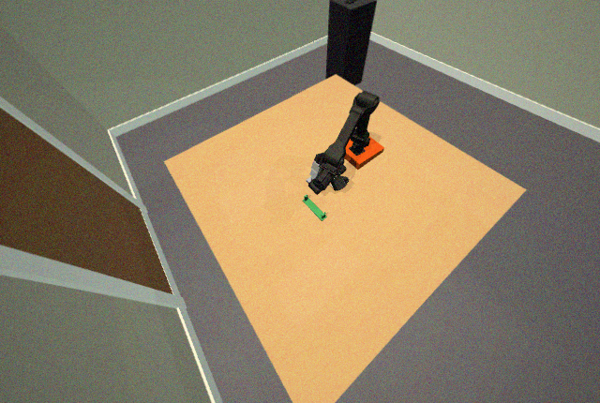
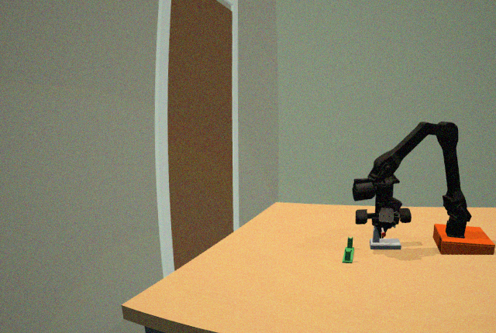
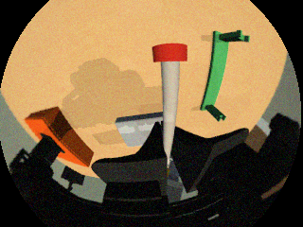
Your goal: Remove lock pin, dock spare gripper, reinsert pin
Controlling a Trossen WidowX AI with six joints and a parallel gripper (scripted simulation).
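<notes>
The lock pin (image 3: 170, 95) (image 2: 383, 234), with a pale tapering shaft and a red head, is held in my gripper (image 3: 159, 124). My gripper is shut on it, low beside the grey mount (image 2: 391, 244) (image 3: 133, 130) (image 1: 314, 171). In the exterior view the mount's upright (image 2: 376, 235) stands just left of the red head. The pin's thin end points toward grey parts seen between the fingers in the wrist view; whether it is still inside the socket is hidden. A green bar (image 1: 313, 208) (image 2: 348, 255) (image 3: 218, 71) with two dark green prongs, apparently the spare gripper, lies apart on the table.
The orange base block (image 1: 367, 153) (image 2: 466, 247) (image 3: 59, 134) carries the arm and stands behind the mount. The wooden table (image 1: 349, 262) (image 2: 280, 281) extends beyond the green bar. A black pedestal (image 1: 350, 40) with another dark arm stands beyond the table's far corner.
</notes>
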